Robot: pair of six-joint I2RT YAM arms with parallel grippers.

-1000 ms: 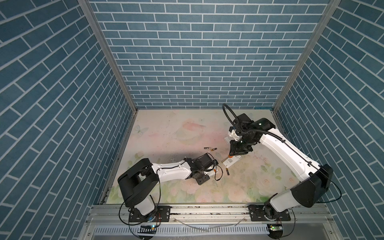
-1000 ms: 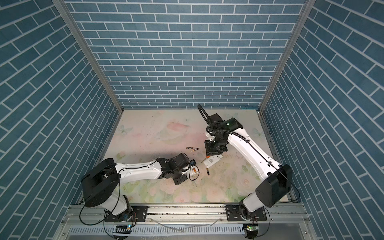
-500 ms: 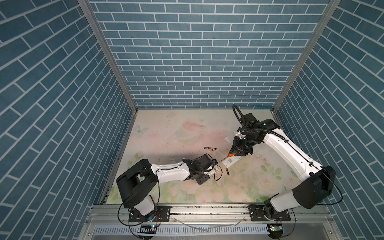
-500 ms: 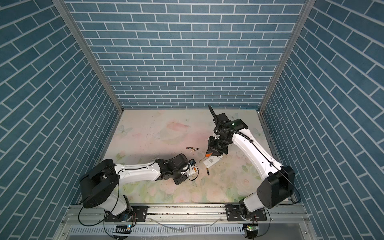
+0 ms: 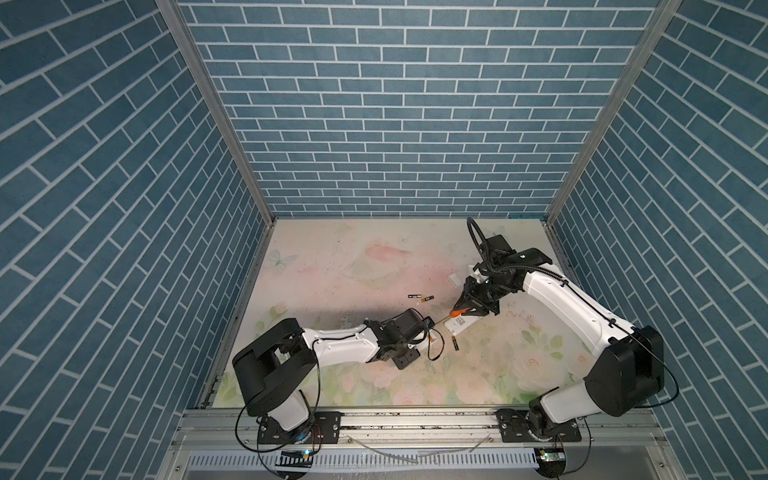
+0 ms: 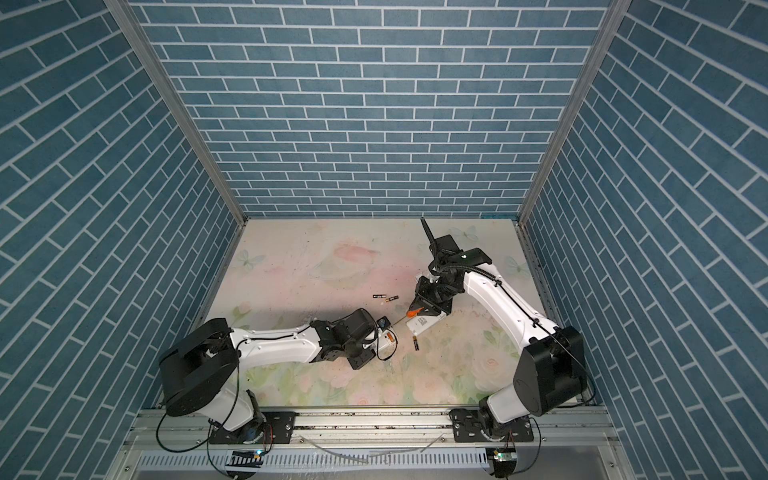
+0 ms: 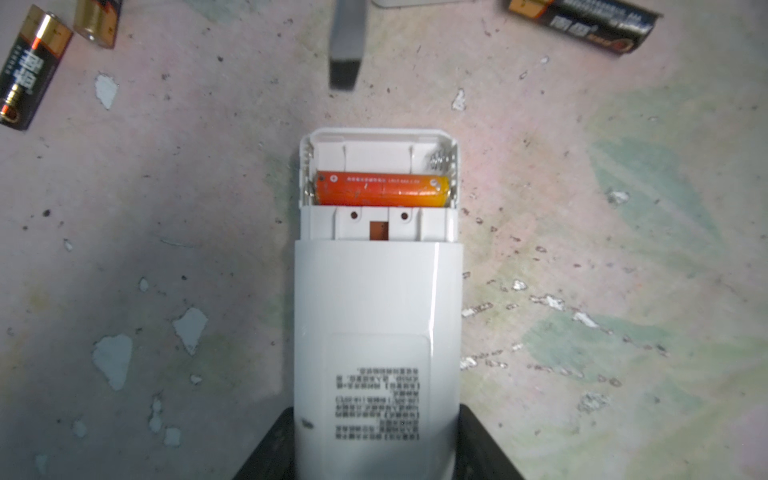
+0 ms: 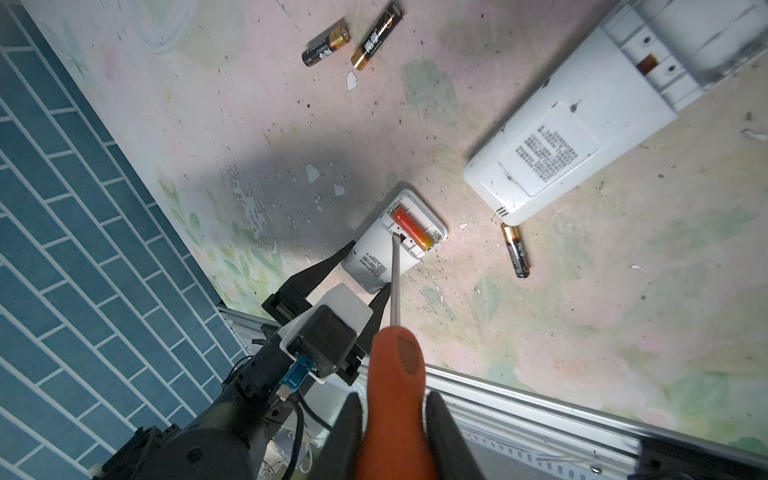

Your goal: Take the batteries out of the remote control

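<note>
Right wrist had tilted over since a second earlier, laying the screwdriver (image 8: 395, 365) out toward the remote (image 7: 376, 311); left arm unmoved. Right end effector (image 8: 394, 415) pinched tight on the orange handle. Left end effector (image 7: 376, 444) clamped across the remote's body, back side up. Blade tip hung just ahead of the left end effector, near the open bay, apparently not touching.

Risks: blade could skid off the round orange cell (image 7: 380, 191) and bend the spring contact. A hard pry could flick the cell across the tabletop (image 8: 623, 332) or twist the remote out of the clamp.

Orange cell: scuffed, fading to yellow at one end, seated crosswise in the bay slot nearer the left end effector; farther slot empty. Three black cells (image 8: 376, 37) lay loose beyond, one just beside a second remote (image 8: 561, 145).
</note>
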